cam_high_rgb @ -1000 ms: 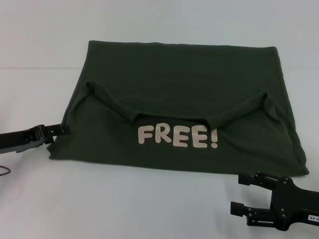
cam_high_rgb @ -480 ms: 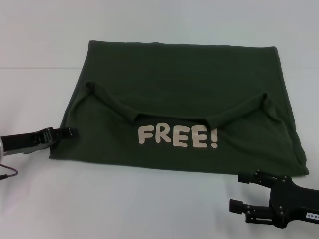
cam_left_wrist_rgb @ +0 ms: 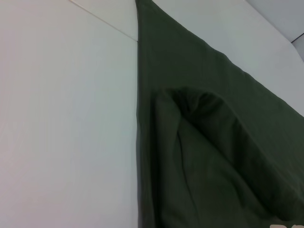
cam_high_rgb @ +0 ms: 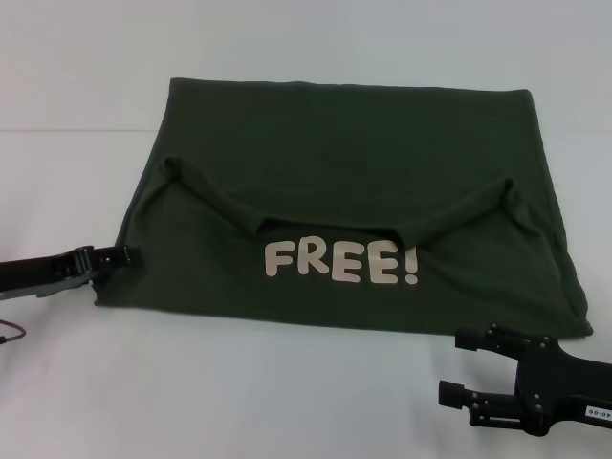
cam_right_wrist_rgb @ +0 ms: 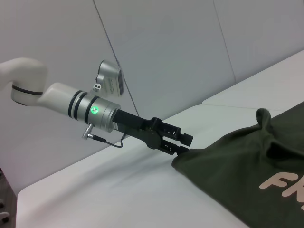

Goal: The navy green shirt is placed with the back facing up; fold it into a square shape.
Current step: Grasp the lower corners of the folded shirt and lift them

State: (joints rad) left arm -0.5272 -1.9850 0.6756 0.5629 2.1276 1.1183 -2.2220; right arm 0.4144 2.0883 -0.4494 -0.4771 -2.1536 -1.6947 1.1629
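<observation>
The navy green shirt (cam_high_rgb: 354,163) lies flat on the white table, its near part folded over so the pale "FREE!" lettering (cam_high_rgb: 339,261) faces up. My left gripper (cam_high_rgb: 132,255) is low at the shirt's left edge. The right wrist view shows that left gripper (cam_right_wrist_rgb: 184,145) with its fingers open, the lower one touching the shirt (cam_right_wrist_rgb: 247,171) at its hem. My right gripper (cam_high_rgb: 459,368) hovers open just in front of the shirt's near right corner, holding nothing. The left wrist view shows the folded left part of the shirt (cam_left_wrist_rgb: 213,142) and the table beside it.
White table (cam_high_rgb: 239,382) surrounds the shirt on all sides, with a seam (cam_left_wrist_rgb: 104,23) running across it beyond the shirt's left side. A thin cable (cam_high_rgb: 10,335) hangs by the left arm.
The left gripper pushed right onto the shirt's left edge, then drew back a little to the left. The right gripper shifted slightly. The shirt has not shifted.
</observation>
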